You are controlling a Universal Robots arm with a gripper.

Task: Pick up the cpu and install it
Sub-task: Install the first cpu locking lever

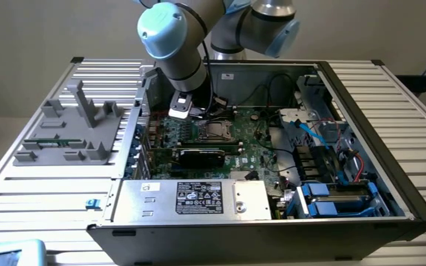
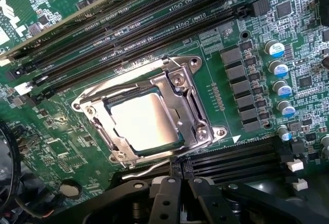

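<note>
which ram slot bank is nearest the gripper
The bank right beside the gripper; the other bank lies across the socket, with the cpu seated between them.

Open computer case (image 1: 235, 238) sat mid-frame in the exterior view | silver box with black label (image 1: 135, 199) lay along its lower edge | black card (image 1: 202, 156) stood on green board (image 1: 254, 149), centre | grey rack (image 1: 72, 133) rested on slatted table (image 1: 42, 194), left | blue clip (image 1: 90, 203), lower left | blue brackets (image 1: 331, 202), lower right | long black slots (image 2: 144, 23) ran near a row of capacitors (image 2: 280, 88)
</note>
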